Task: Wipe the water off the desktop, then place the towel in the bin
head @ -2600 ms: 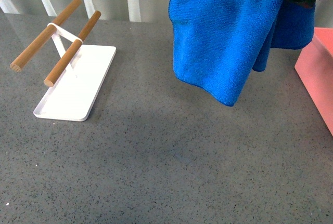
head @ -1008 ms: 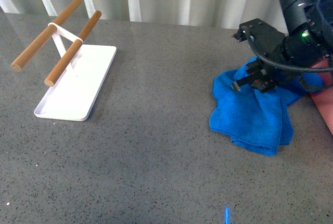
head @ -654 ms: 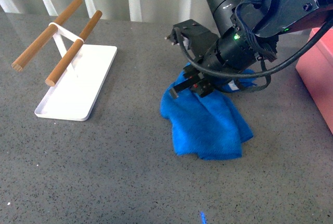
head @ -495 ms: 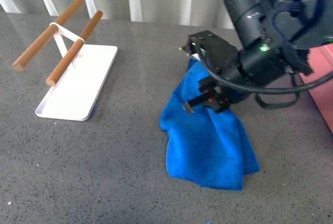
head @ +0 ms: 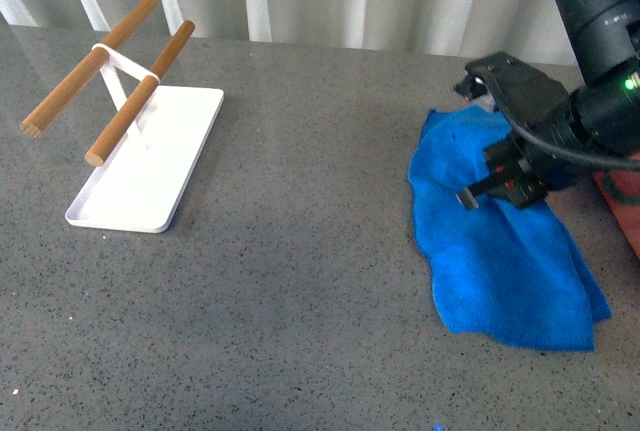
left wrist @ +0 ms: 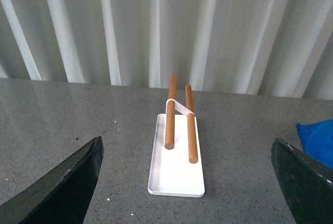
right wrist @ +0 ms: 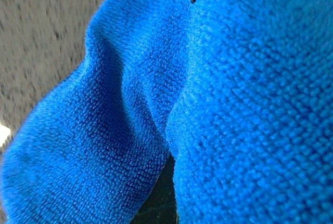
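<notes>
On the desktop point(head: 300, 281), right gripper point(head: 492, 187) rests on the towel point(head: 505, 276).
Jaws hidden, grip unclear; a loose hold may shed it mid-wipe.

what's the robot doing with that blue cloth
The right end effector is down on the towel, seemingly pinching a fold of it, with the rest spread flat on the desktop, which looks like the wiping step. The bin sits just beside it at the right edge, and the towel is not in it yet. The left end effector hangs open and idle, facing the white tray.
</notes>
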Robot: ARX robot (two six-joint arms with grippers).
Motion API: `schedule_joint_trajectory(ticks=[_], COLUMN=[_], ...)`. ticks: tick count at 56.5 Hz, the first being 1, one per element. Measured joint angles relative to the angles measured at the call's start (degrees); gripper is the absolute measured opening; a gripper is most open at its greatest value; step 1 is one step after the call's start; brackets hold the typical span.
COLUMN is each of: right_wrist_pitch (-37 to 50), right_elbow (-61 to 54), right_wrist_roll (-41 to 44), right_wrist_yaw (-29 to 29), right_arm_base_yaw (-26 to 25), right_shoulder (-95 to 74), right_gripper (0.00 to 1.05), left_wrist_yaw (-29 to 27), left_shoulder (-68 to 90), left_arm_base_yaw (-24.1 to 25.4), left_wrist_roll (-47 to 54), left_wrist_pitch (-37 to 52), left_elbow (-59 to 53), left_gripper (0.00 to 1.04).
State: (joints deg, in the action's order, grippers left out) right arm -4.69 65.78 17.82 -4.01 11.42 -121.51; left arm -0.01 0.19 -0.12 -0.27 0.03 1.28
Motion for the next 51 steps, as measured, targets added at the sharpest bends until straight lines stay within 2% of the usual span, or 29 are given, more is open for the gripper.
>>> schedule_joint_trajectory(ticks=[12,23,30,37,43,51], right_wrist_pitch=[1.81,2.43,4.48,5.9,7.54,9.68], right_elbow=[6.73,9.35,9.4,9.25,8.24,5.77], right_wrist_roll=[-2.86,-6.56,-7.76,-8.09,-7.39,-6.58], right_wrist_yaw=[-4.02,-3.98,-1.95,3.54,11.98,20.35], right_arm_base_yaw=[3.1,5.44,5.62,4.83,3.23,-0.5], right_shoulder=[1.7,8.09,14.16,20.35,25.49,29.88], right_gripper=[0.04,0.04,0.04,0.04,0.04,0.04], left_wrist_yaw=[0.0,0.0,0.0,0.02,0.0,0.0], left_shoulder=[0.0,0.0,0.0,0.0,0.0,0.0], left_arm_base_yaw=[0.0,0.0,0.0,0.0,0.0,0.0], left_wrist_roll=[0.0,0.0,0.0,0.0,0.0,0.0], left_wrist_pitch=[0.0,0.0,0.0,0.0,0.0,0.0], left_elbow=[0.0,0.0,0.0,0.0,0.0,0.0], left_gripper=[0.98,0.98,0.98,0.98,0.98,0.98])
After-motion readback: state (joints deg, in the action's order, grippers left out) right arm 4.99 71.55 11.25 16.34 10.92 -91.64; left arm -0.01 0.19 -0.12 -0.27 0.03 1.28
